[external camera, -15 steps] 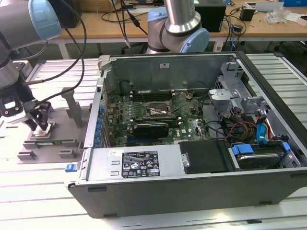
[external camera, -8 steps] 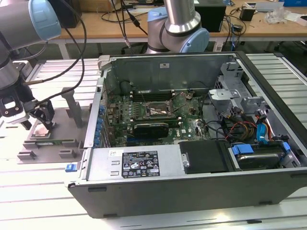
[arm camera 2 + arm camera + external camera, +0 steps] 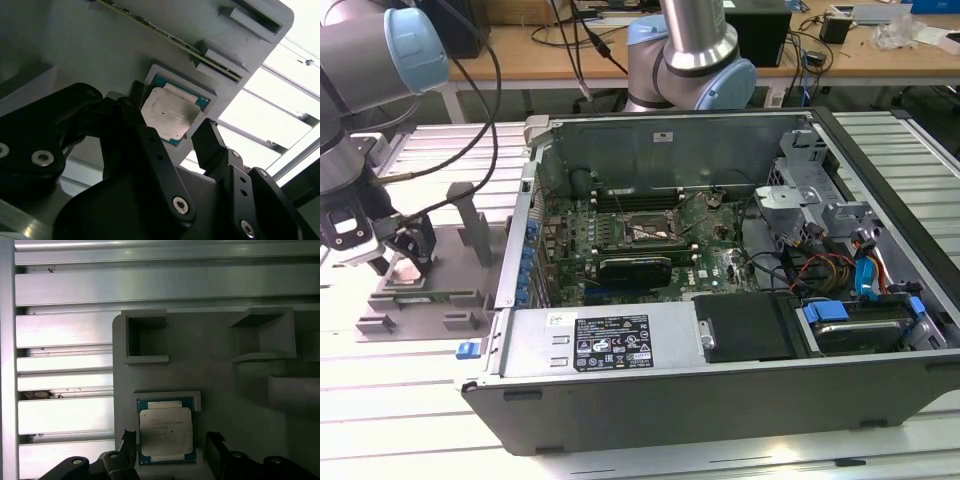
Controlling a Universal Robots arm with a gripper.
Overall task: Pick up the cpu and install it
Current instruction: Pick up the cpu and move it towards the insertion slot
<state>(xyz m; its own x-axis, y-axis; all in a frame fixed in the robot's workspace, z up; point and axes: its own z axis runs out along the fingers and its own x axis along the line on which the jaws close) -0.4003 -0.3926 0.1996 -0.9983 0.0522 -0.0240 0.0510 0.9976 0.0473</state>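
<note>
Gripper (image 3: 171, 442) spread, one finger beside each long edge of the cpu (image 3: 165, 430), apart from both. Cpu flat in a recess of the grey fixture (image 3: 210, 375), metal top up, long axis along the gap between fingers; fixture just beside the computer case (image 3: 720, 390), on the exterior view's left

Exterior view is looking down at an angle into the open case (image 3: 740, 405), fixture (image 3: 472, 228) at frame left. Both wrist views are looking close-up at the fixture's cpu (image 3: 167, 115) (image 3: 165, 432).
</note>
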